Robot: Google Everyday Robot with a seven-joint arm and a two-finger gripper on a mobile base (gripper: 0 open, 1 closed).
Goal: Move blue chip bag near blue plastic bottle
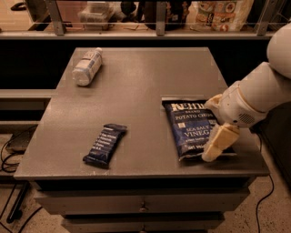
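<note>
The blue chip bag point(192, 128) lies flat on the right side of the grey table point(141, 86), its white lettering facing up. The blue plastic bottle point(87, 67) lies on its side at the table's far left corner, cap toward the back. My gripper point(214, 123) hangs over the bag's right edge, open, with one cream finger near the bag's top right corner and the other over its lower right corner. The fingers hide part of the bag's right side. The bag and the bottle are far apart.
A small dark blue snack bar wrapper point(105, 144) lies near the table's front left. A shelf with boxes and bags point(218, 13) runs behind the table. Drawers sit under the tabletop; cables lie on the floor at left.
</note>
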